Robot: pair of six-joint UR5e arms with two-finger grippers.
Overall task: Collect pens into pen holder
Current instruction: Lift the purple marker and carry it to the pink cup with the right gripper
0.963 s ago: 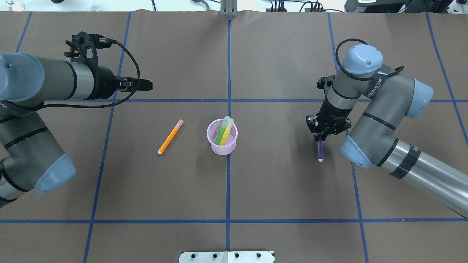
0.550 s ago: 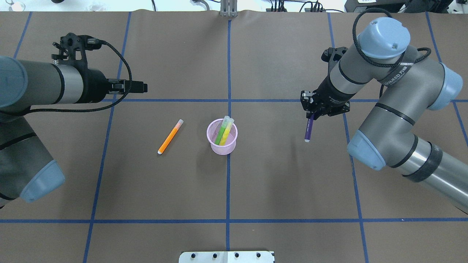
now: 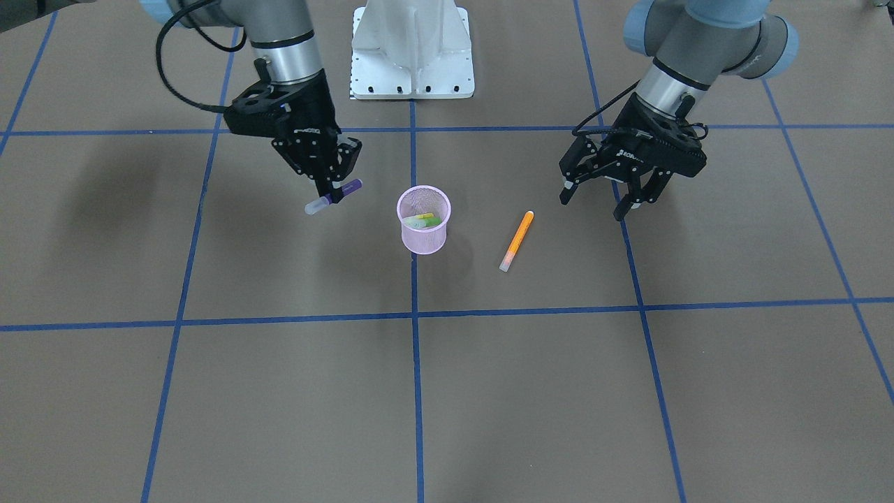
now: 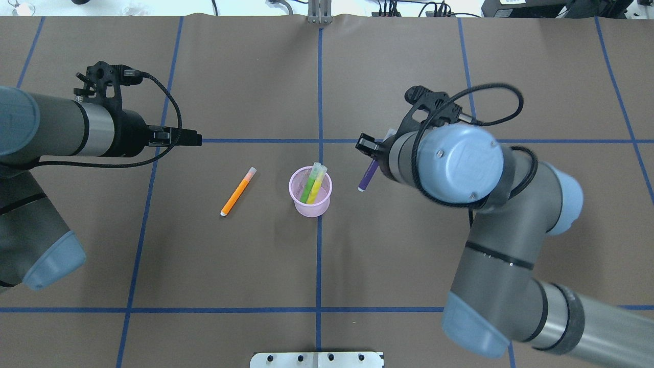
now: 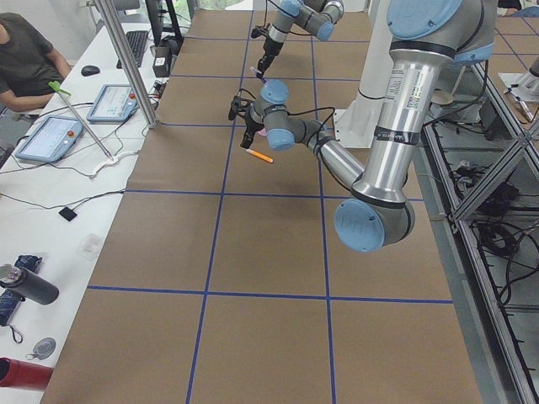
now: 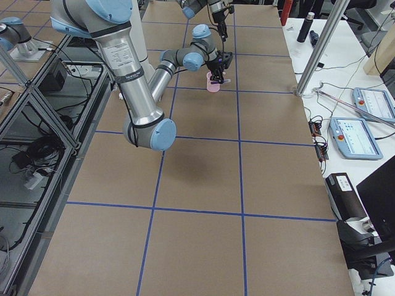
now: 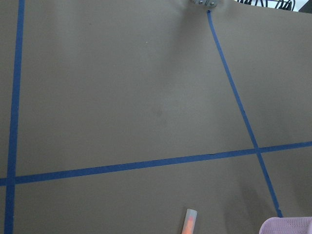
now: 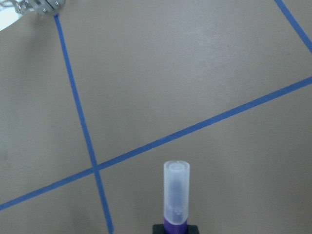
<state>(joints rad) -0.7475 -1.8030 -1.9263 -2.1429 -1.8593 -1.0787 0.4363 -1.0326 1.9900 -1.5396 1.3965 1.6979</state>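
Note:
The pink mesh pen holder [image 4: 311, 208] [image 3: 423, 241] stands near the table's middle, with a green pen [image 4: 308, 190] and a yellow pen [image 4: 318, 184] leaning inside. My right gripper [image 3: 334, 192] is shut on the purple pen [image 4: 368, 176] [image 3: 351, 186], holding it above the table just right of the holder in the overhead view. Its pale cap [image 8: 175, 187] points away from the wrist. An orange pen [image 4: 237, 191] [image 3: 517, 239] lies flat on the holder's other side. My left gripper [image 3: 591, 207] [image 4: 193, 138] hovers open and empty beyond that pen.
Brown paper with blue tape lines [image 4: 319, 102] covers the table. The robot's white base [image 3: 412, 49] is at the near edge. A person [image 5: 29, 59] sits at a side desk with tablets [image 5: 55, 135].
My right gripper lifted the purple pen off the table and carried it left, close to the pen holder. The left arm drew back slightly.

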